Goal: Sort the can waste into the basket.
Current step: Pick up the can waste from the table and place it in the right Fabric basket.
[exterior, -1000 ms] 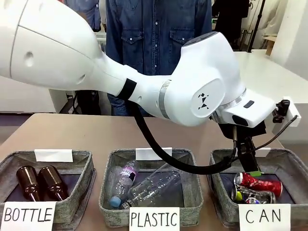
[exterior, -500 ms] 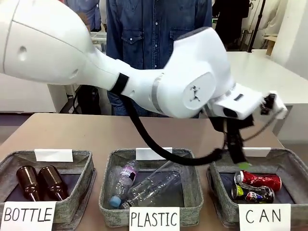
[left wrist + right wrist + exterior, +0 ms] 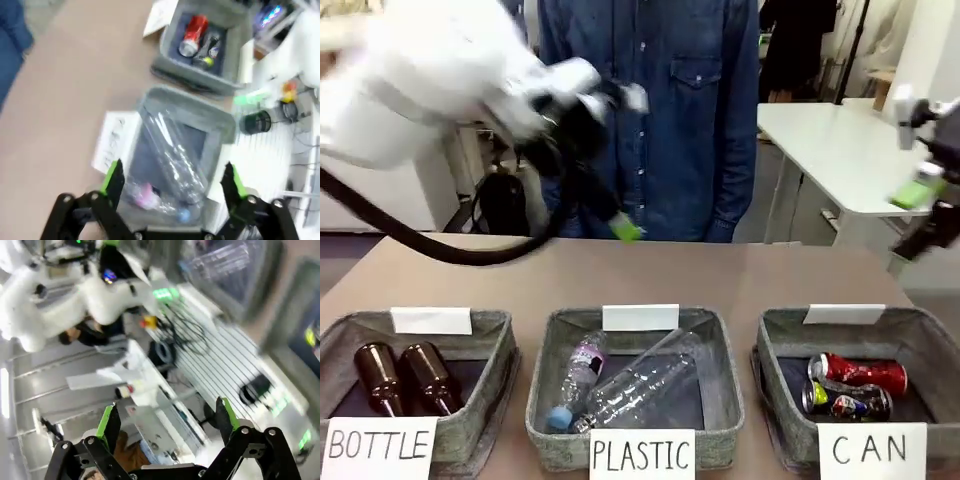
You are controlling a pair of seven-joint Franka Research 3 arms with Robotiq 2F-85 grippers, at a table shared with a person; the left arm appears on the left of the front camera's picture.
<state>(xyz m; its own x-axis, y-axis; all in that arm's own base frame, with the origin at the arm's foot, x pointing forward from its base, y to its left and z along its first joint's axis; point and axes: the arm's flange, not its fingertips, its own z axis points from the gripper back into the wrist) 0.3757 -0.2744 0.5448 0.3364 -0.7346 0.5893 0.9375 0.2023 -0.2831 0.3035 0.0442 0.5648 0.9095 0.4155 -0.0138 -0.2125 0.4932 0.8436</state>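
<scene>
The left gripper (image 3: pixel 172 182) stood wide open with nothing between its green pads; from the front it (image 3: pixel 610 215) hung blurred above the far side of the surface (image 3: pixel 720 280), up and well to the left of the CAN basket (image 3: pixel 920 335). In its own wrist view the PLASTIC basket (image 3: pixel 220 125) lay directly below it, a clear plastic bottle (image 3: pixel 175 155) inside, and beyond that, well apart from the fingers, sat the CAN basket (image 3: pixel 170 65) with both cans in it. The red can (image 3: pixel 860 373) lay on its side toward the far edge of that basket; the dark can (image 3: pixel 842 402) with the silver end lay just beside it on the near side, the two apparently touching. The right gripper (image 3: pixel 167 422) was open as well, empty; from the front it (image 3: pixel 925 205) hovered high at the right edge, above and off to the side of the CAN basket. A person in a blue denim shirt (image 3: pixel 660 110) stood at the far side; two brown glass bottles (image 3: pixel 405 378) rested in the BOTTLE basket (image 3: pixel 490 330), far left of both grippers.
</scene>
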